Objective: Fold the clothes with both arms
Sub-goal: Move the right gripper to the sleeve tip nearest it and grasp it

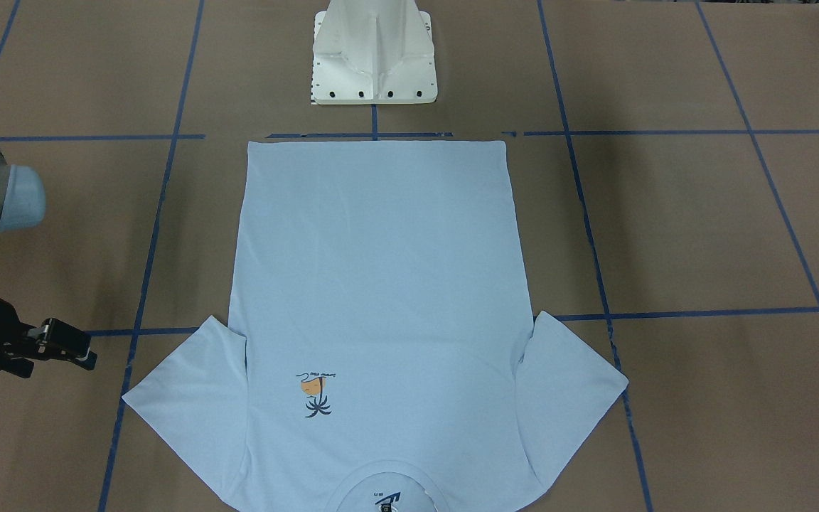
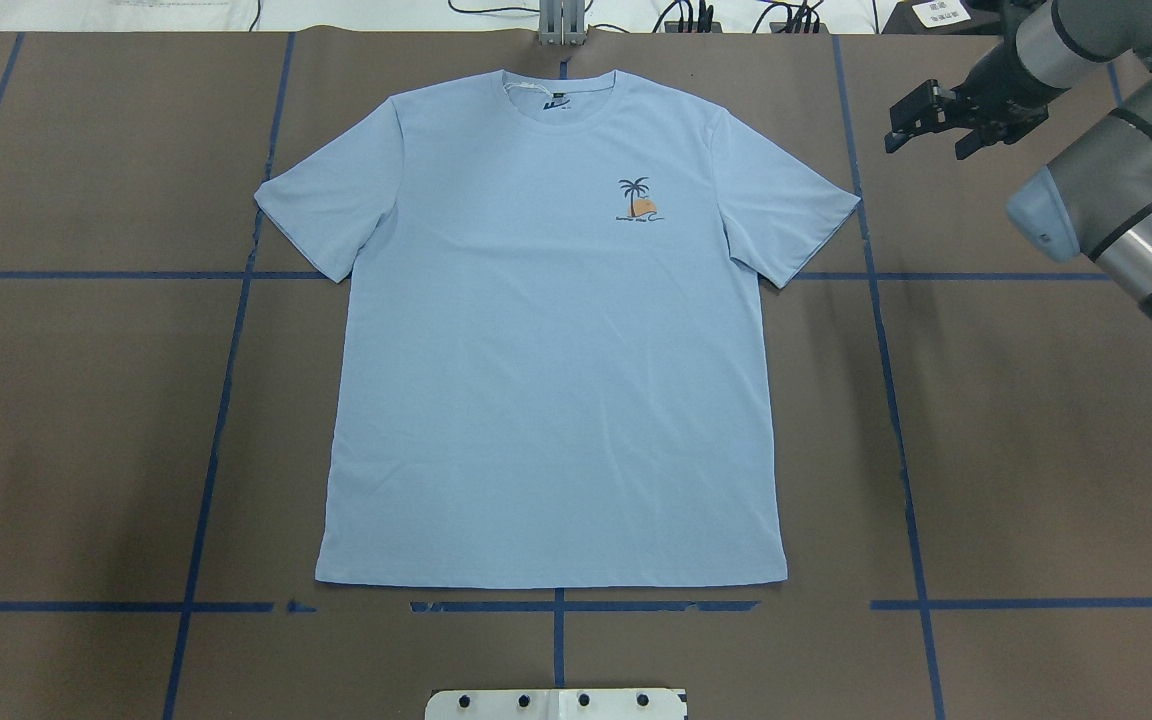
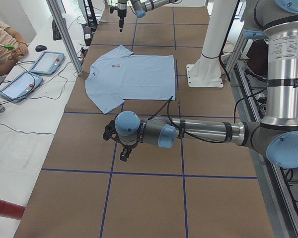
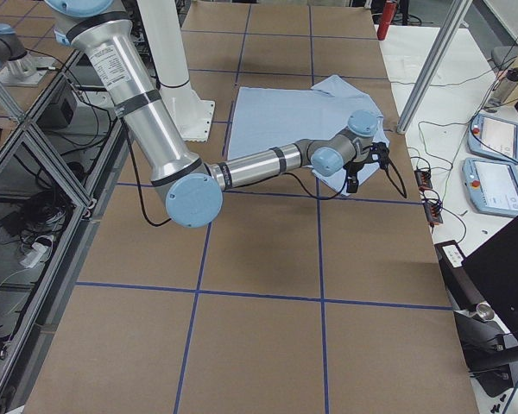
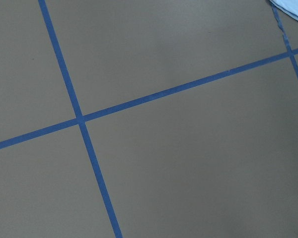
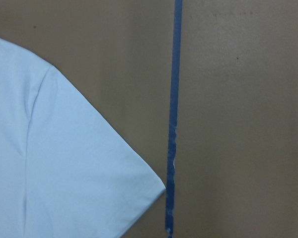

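The clothes are one light blue T-shirt [image 2: 546, 350] lying flat and face up mid-table, sleeves spread, with a palm-tree print [image 2: 636, 200] on the chest. My right gripper [image 2: 921, 118] hovers just off the sleeve [image 2: 786, 215] on my right; its fingers look open and hold nothing. Its wrist view shows that sleeve's tip [image 6: 64, 148] beside a blue tape line. My left gripper [image 3: 124, 154] shows only in the exterior left view, above bare table well short of the shirt, and it is open. Its wrist view catches one shirt corner [image 5: 294, 7].
The white pedestal base [image 1: 374, 57] stands just behind the shirt's hem. Blue tape lines [image 2: 556, 605] grid the brown table. Beyond the far edge are metal posts [image 3: 64, 34], tablets [image 3: 47, 62], cables and a seated person's arm [image 3: 5, 42]. A red cylinder [image 3: 5, 208] lies at one corner.
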Controlling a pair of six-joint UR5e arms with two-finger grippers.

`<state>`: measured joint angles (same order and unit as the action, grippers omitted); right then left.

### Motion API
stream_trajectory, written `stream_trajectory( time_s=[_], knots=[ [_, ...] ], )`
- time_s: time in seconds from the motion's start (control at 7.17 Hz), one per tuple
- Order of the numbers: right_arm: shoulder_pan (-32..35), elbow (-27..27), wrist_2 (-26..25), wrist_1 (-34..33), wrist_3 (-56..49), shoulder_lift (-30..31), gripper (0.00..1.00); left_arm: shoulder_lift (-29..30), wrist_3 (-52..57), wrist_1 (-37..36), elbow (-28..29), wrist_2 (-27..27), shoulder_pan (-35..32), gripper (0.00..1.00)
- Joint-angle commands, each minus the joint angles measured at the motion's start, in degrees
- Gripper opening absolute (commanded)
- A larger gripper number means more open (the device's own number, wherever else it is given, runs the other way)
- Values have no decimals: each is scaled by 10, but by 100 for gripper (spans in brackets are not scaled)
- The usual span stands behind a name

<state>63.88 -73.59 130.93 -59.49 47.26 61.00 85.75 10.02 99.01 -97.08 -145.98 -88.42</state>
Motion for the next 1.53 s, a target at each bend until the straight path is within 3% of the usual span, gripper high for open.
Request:
stream_trajectory(
  time_s=[0.0, 0.14, 0.28, 0.7, 0.84, 0.98, 1.39],
  knots=[
    [-25, 47, -51, 124, 87, 1, 98, -1, 0, 7, 1, 0, 0, 100],
    [-51, 56, -78, 125, 87, 2, 98, -1, 0, 7, 1, 0, 0, 100],
    [-68, 57, -116, 124, 90, 1, 91, -1, 1, 7, 1, 0, 0, 100],
    [-90, 95, -133, 124, 90, -7, 77, -7, 4, 7, -2, 0, -1, 100],
    [-94, 96, -137, 124, 90, -7, 66, -8, 4, 8, -5, 0, -1, 100],
    [-94, 96, -138, 122, 90, -8, 37, -9, 4, 8, -5, 0, -1, 100],
    [-95, 96, -150, 120, 87, -11, 31, -10, 6, 8, -6, 0, -2, 100]
  ],
)
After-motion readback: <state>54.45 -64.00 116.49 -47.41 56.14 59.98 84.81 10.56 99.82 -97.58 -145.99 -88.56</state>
